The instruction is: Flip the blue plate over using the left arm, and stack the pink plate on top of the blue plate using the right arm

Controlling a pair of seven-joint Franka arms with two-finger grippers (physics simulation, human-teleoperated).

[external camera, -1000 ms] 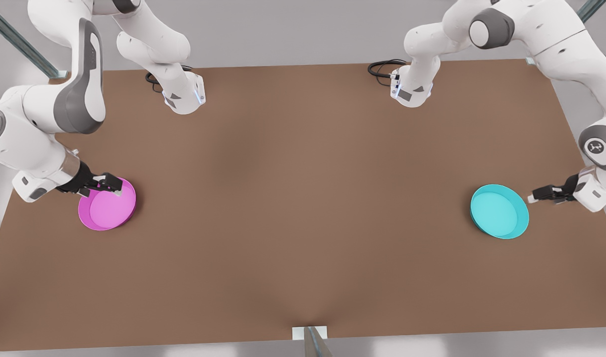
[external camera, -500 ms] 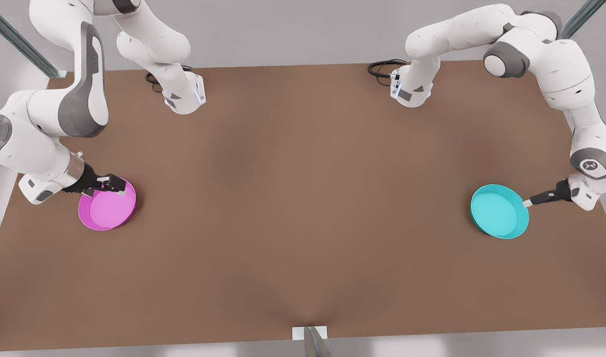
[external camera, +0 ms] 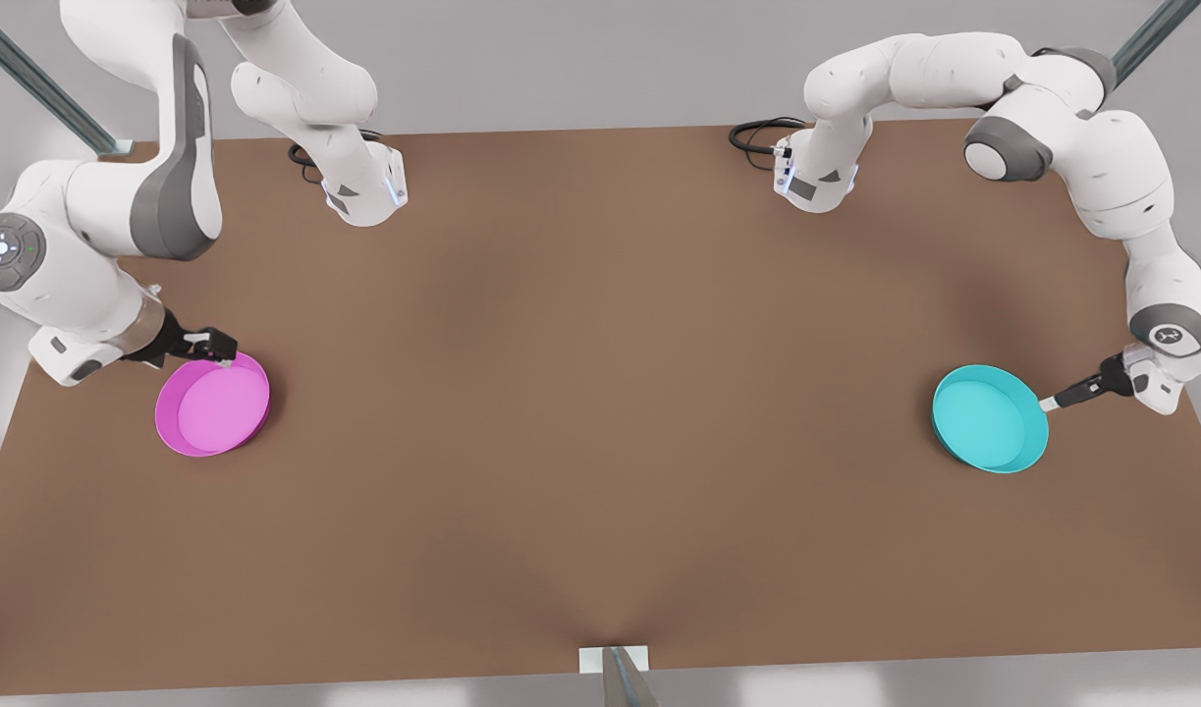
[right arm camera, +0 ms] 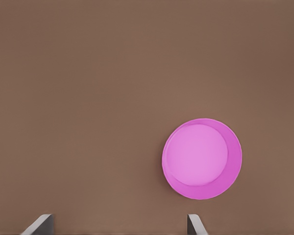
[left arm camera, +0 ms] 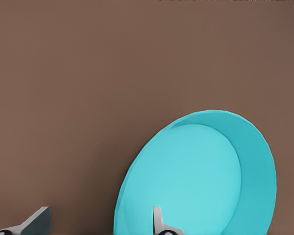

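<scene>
- Blue plate (external camera: 989,420): rests open side up on the brown table (external camera: 600,393), near the front view's right edge.
- Left gripper (external camera: 1049,402): sits at the blue plate's rim on the side toward the front view's right. In the left wrist view the blue plate (left arm camera: 201,178) shows close up, one fingertip (left arm camera: 158,220) over its inside and the other out over bare table, so the fingers are spread across the rim.
- Pink plate (external camera: 212,405): rests open side up near the front view's left edge, well apart from the blue plate.
- Right gripper (external camera: 222,352): is at the pink plate's far-left rim in the front view. In the right wrist view its fingertips (right arm camera: 193,223) stand wide apart with nothing between them, and the pink plate (right arm camera: 202,158) lies whole on the table beyond them.
</scene>
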